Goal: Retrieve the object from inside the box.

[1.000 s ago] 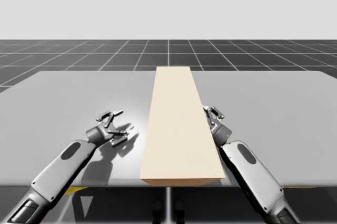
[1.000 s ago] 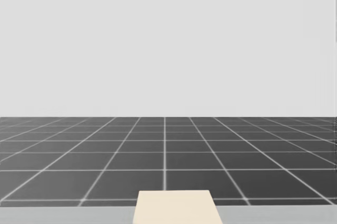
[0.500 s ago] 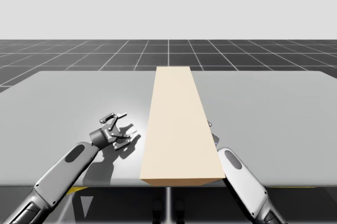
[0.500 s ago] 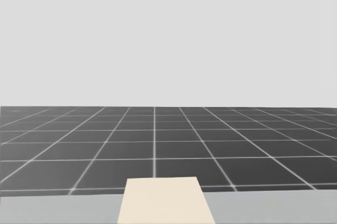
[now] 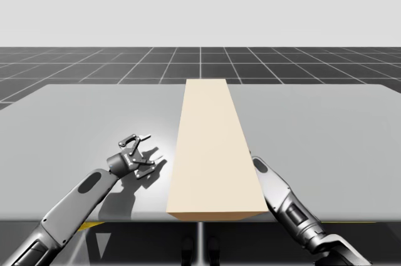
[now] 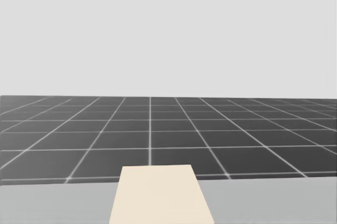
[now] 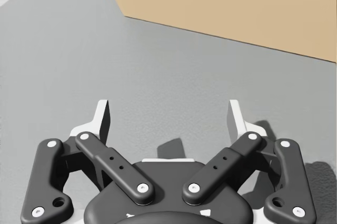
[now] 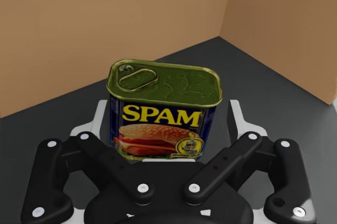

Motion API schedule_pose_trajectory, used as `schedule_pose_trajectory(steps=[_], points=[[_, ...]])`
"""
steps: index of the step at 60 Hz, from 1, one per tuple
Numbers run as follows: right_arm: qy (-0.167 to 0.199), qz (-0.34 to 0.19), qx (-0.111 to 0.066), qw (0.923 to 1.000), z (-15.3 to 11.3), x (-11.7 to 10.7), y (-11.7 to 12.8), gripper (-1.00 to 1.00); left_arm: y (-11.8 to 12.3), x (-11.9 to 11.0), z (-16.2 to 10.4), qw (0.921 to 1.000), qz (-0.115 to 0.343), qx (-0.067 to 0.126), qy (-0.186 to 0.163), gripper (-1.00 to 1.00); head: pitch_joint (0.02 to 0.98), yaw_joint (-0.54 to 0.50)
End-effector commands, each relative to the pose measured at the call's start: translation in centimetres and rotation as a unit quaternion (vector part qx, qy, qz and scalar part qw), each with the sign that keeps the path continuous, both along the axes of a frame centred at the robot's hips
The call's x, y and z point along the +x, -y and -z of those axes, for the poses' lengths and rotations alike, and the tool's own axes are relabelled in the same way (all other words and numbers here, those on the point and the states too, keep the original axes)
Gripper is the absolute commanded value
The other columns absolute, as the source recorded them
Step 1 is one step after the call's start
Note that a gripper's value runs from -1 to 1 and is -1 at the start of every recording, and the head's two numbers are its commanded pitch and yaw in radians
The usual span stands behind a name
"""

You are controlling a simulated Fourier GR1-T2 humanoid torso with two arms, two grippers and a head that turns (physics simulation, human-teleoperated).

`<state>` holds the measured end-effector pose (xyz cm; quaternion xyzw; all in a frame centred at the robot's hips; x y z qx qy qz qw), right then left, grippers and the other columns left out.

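Since a second ago my right arm has slid into the box near the table's front edge. Now my right gripper straddles the can inside, fingers apart, not touching: squeeze its sides squarely. Meanwhile my left gripper rests open.

There is one long tan box on one grey table, and one blue rectangular can with a single ring-pull on its greenish lid. The robot has two arms at the table, one left arm and one right arm. It has two grippers, the left gripper and the right gripper, each with two fingers, making four fingers in all.
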<state>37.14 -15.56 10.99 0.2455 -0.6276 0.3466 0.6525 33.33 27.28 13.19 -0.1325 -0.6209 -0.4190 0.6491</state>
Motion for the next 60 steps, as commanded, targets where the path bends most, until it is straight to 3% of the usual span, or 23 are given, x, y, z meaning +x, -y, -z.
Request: schedule_pose_trajectory(steps=[1, 12, 13, 15, 16, 17, 26, 32, 35, 40, 41, 46, 53, 56, 60], points=[[-0.004, -0.018, -0.010, 0.9998, 0.5, 2.3, -1.5, -1.00, 0.0, 0.0, 0.1, 0.9999, 0.000, 0.008, 0.006, -1.00, 0.156, -0.07], [-0.026, 0.007, -0.014, 0.9995, 1.0, 2.7, -2.6, -1.00, -0.1, 0.0, 0.1, 0.9999, 0.003, 0.012, 0.011, -1.00, 0.164, -0.07], [-0.019, 0.007, -0.013, 0.9997, 1.1, 2.7, -2.7, -0.87, -0.1, 0.0, 0.1, 0.9999, 0.003, 0.012, 0.011, -1.00, 0.164, -0.07], [-0.015, 0.018, -0.008, 0.9997, 1.1, 2.6, -2.6, 0.70, -0.1, 0.0, 0.1, 0.9998, 0.003, 0.013, 0.011, -1.00, 0.163, -0.07], [-0.020, 0.019, -0.007, 0.9996, 1.1, 2.6, -2.6, 0.95, -0.1, 0.0, 0.1, 0.9998, 0.003, 0.013, 0.012, -1.00, 0.163, -0.07], [-0.024, 0.026, -0.007, 0.9993, 1.0, 2.6, -2.5, 1.00, -0.1, 0.0, 0.1, 0.9998, 0.003, 0.013, 0.012, -1.00, 0.162, -0.07], [-0.032, 0.074, -0.001, 0.9967, -0.2, 1.4, 0.1, 1.00, -0.3, 0.0, 0.0, 0.9998, 0.000, 0.011, 0.015, -1.00, 0.156, -0.07], [-0.006, 0.112, -0.009, 0.9937, -1.0, -0.1, 3.5, 1.00, -0.6, 0.2, -0.1, 0.9998, -0.006, 0.007, 0.017, -1.00, 0.153, -0.07], [0.007, 0.132, -0.002, 0.9912, -1.7, -0.9, 5.6, 1.00, -0.7, 0.2, -0.1, 0.9998, -0.008, 0.005, 0.019, -1.00, 0.151, -0.07], [0.036, 0.191, 0.019, 0.9808, -3.8, -2.3, 10.3, 1.00, -0.8, 0.3, -0.3, 0.9997, -0.010, 0.000, 0.022, -1.00, 0.149, -0.06], [0.036, 0.191, 0.019, 0.9808, -3.8, -2.3, 10.3, 1.00, -0.8, 0.3, -0.3, 0.9997, -0.010, 0.000, 0.022, -1.00, 0.149, -0.06], [0.057, 0.246, 0.036, 0.9669, -5.5, -3.6, 15.1, 1.00, -0.9, 0.3, -0.4, 0.9997, -0.011, -0.002, 0.024, -1.00, 0.144, -0.07], [0.069, 0.293, 0.041, 0.9529, -6.6, -4.0, 18.6, 1.00, -1.0, 0.3, -0.5, 0.9996, -0.011, -0.003, 0.025, -1.00, 0.141, -0.07], [0.084, 0.313, 0.034, 0.9453, -7.0, -3.7, 20.0, 1.00, -1.0, 0.3, -0.5, 0.9996, -0.011, -0.004, 0.025, -1.00, 0.138, -0.07], [0.092, 0.327, 0.037, 0.9399, -7.7, -3.3, 20.8, 1.00, -1.0, 0.3, -0.5, 0.9996, -0.012, -0.005, 0.026, -1.00, 0.134, -0.07]])
